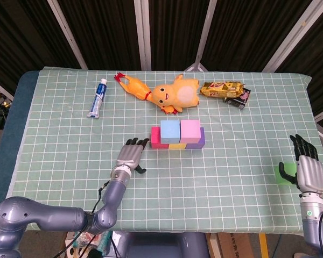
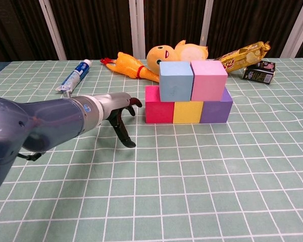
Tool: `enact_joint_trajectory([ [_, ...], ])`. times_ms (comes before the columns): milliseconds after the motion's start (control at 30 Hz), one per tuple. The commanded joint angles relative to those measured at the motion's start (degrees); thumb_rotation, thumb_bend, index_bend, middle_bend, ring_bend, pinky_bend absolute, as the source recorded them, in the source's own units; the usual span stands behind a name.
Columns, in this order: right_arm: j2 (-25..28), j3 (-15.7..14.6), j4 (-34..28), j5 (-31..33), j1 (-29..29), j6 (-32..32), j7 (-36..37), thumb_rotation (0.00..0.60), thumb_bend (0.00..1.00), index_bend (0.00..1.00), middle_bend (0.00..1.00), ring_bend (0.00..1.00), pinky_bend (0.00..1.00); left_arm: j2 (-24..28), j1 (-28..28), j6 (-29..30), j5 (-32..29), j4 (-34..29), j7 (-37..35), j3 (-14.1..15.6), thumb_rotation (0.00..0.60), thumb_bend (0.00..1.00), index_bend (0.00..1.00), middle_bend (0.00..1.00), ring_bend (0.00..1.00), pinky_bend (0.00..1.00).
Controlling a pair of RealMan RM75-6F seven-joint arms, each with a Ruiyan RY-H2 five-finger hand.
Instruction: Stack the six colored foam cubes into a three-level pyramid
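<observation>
Right hand (image 1: 309, 170), fingers extended, hovers by the green cube (image 1: 285, 173) at the far-right edge, well right of the stack (image 1: 177, 134); left hand (image 1: 131, 156) sits empty beside the stack.

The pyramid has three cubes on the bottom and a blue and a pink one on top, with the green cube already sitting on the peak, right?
Not quite. The bottom row and the blue cube and pink cube are as you say, but the peak is bare. The head view shows the green cube far off beside the right hand.
</observation>
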Motion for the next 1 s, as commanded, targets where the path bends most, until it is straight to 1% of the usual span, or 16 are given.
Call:
enact_joint_trajectory([
  [33, 0.01, 0.00, -0.01, -0.01, 0.01, -0.01, 0.03, 0.600, 0.47, 0.00, 0.00, 0.00, 0.00, 1.49, 1.05, 0.73, 0.42, -1.88, -0.39, 0.54, 0.600, 0.27, 0.00, 0.12, 0.01, 0.03],
  [200, 0.12, -0.08, -0.13, -0.21, 0.02, -0.04, 0.07, 0.600, 0.47, 0.00, 0.00, 0.00, 0.00, 5.50, 3.32, 2.35, 2.99, -7.06, -1.36, 1.99, 0.600, 0.27, 0.00, 0.12, 0.01, 0.03],
  [400, 0.17, 0.00, -0.11, -0.36, 0.00, 0.12, 0.30, 0.600, 0.47, 0.00, 0.00, 0.00, 0.00, 12.57, 8.02, 5.93, 9.61, -16.42, -5.15, 4.18, 0.600, 0.26, 0.00, 0.12, 0.01, 0.03],
  [533, 0.28, 0.02, -0.42, -0.56, -0.04, 0.31, 0.36, 0.600, 0.47, 0.00, 0.00, 0.00, 0.00, 18.46, 12.74, 9.64, 16.58, -24.06, -9.47, 6.23, 0.600, 0.23, 0.00, 0.11, 0.01, 0.03],
  [633, 0.36, -0.06, -0.74, -0.73, -0.09, 0.49, 0.15, 0.600, 0.46, 0.00, 0.00, 0.00, 0.00, 22.15, 16.33, 13.00, 22.52, -28.07, -12.71, 7.90, 0.600, 0.20, 0.00, 0.11, 0.01, 0.03],
  [700, 0.62, -0.14, -1.16, -0.45, -0.10, 0.26, -0.20, 0.600, 0.44, 0.00, 0.00, 0.00, 0.00, 24.71, 18.75, 14.92, 26.45, -29.98, -14.58, 9.39, 0.600, 0.18, 0.00, 0.11, 0.01, 0.03],
  [800, 1.24, -0.03, -1.98, 0.03, -0.03, -0.05, -0.76, 0.600, 0.42, 0.00, 0.00, 0.00, 0.00, 27.80, 21.09, 16.65, 30.06, -31.88, -15.75, 11.14, 0.600, 0.15, 0.00, 0.09, 0.01, 0.03],
  [867, 1.90, 0.09, -2.93, 0.17, 0.03, -0.12, -1.19, 0.600, 0.40, 0.00, 0.00, 0.00, 0.00, 30.55, 23.29, 18.24, 34.03, -33.53, -17.19, 12.69, 0.600, 0.14, 0.00, 0.07, 0.01, 0.03],
  [1000, 3.12, -0.42, -4.47, 0.38, 0.17, -0.84, -2.91, 0.600, 0.34, 0.00, 0.00, 0.00, 0.00, 33.68, 27.29, 21.22, 40.45, -35.72, -20.46, 15.00, 0.600, 0.13, 0.00, 0.05, 0.01, 0.03],
])
